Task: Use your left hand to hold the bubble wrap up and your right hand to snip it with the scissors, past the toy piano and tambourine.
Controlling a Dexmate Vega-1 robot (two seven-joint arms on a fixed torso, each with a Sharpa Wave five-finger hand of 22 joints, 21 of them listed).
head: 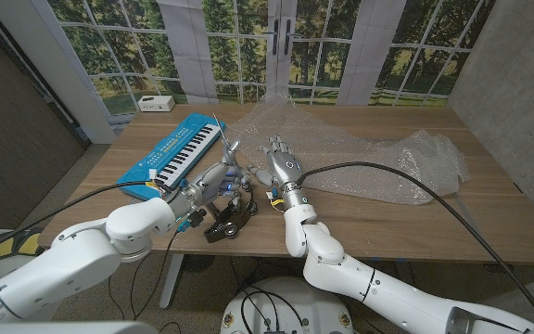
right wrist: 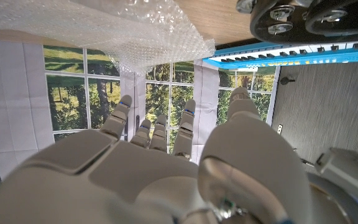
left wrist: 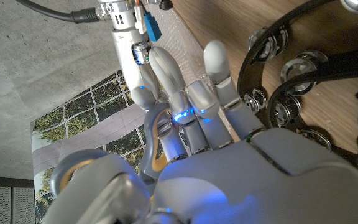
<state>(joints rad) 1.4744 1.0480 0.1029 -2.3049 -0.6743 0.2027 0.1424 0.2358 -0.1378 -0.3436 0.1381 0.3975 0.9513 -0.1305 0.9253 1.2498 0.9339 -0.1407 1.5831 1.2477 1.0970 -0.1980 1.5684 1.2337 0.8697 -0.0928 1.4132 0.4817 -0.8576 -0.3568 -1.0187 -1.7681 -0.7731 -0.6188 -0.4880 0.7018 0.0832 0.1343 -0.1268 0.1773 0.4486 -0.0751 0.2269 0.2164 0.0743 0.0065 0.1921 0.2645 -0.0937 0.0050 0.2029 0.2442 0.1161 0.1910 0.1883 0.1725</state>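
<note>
Head view shows my left robot hand [head: 222,173] closed on the scissors and right robot hand [head: 281,160] open and empty at mid-frame, the bubble wrap [head: 360,153] spread right of center, so I judge gripping its near edge comes next.

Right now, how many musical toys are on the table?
2: the blue toy piano lies at the table's left, and the black tambourine sits near the front edge, between the two arms. Bubble wrap could hide others.
</note>
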